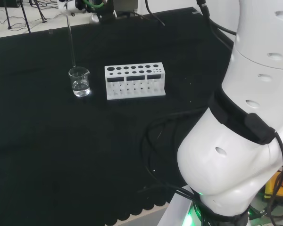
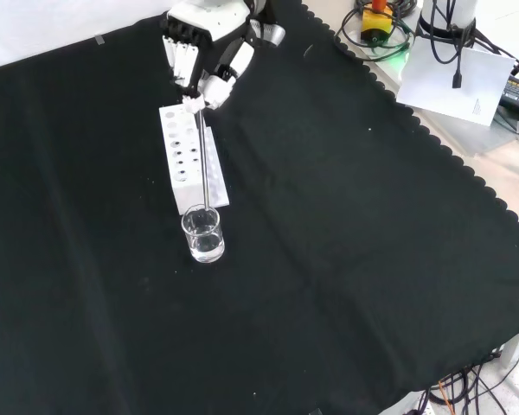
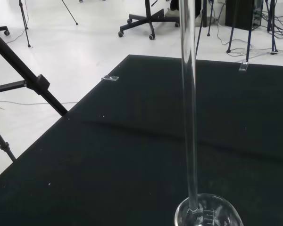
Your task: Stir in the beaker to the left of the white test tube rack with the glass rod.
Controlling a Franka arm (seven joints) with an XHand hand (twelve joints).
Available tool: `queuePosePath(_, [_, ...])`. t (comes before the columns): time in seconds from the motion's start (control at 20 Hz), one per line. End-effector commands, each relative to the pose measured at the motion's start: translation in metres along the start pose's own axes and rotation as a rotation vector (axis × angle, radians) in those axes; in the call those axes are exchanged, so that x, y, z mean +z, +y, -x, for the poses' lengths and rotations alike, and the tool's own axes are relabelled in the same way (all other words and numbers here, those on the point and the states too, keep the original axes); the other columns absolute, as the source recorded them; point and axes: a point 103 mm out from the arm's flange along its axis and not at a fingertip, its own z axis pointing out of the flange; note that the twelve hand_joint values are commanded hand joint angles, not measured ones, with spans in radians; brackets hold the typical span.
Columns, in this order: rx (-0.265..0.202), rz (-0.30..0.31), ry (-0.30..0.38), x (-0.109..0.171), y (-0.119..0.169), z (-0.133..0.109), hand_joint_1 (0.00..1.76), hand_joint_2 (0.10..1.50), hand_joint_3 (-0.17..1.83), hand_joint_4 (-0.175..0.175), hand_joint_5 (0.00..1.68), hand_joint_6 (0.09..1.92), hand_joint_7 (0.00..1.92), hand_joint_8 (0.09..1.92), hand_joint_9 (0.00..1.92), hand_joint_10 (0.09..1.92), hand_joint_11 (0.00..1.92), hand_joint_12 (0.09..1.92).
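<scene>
A small clear beaker (image 1: pixel 79 82) with a little water stands on the black cloth, left of the white test tube rack (image 1: pixel 135 80) in the head view. In the front view the beaker (image 2: pixel 203 234) is just in front of the rack (image 2: pixel 190 157). The hand (image 2: pixel 205 50) hovers high above the beaker, fingers curled on the top of the glass rod (image 2: pixel 205 162). The rod (image 1: pixel 70 40) hangs nearly upright, its lower tip at the beaker's mouth. From the wrist, the rod (image 3: pixel 189 108) runs down into the beaker rim (image 3: pixel 207 215).
The arm's white links (image 1: pixel 245 117) rise at the right of the head view. The cloth's scalloped edge (image 2: pixel 432 138), a sheet of paper (image 2: pixel 454 82) and cables lie at the front view's right. Tripod legs (image 3: pixel 28 80) stand beyond the bench.
</scene>
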Motion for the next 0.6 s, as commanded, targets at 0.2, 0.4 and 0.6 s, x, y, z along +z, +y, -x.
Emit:
queuePosePath(0.2, [0.0, -0.025, -0.002, 0.026, 0.014, 0.017, 1.29, 1.1, -0.02, -0.175, 1.03, 0.62, 1.05, 1.21, 1.56, 0.85, 1.58, 0.74])
queuePosePath(0.4, [-0.001, -0.044, -0.003, 0.044, 0.018, 0.021, 1.29, 1.1, -0.01, -0.175, 1.03, 0.62, 1.05, 1.21, 1.56, 0.86, 1.58, 0.74])
queuePosePath(0.6, [0.005, -0.072, -0.015, 0.064, 0.018, 0.024, 1.29, 1.1, -0.01, -0.175, 1.03, 0.61, 1.05, 1.21, 1.56, 0.86, 1.58, 0.74])
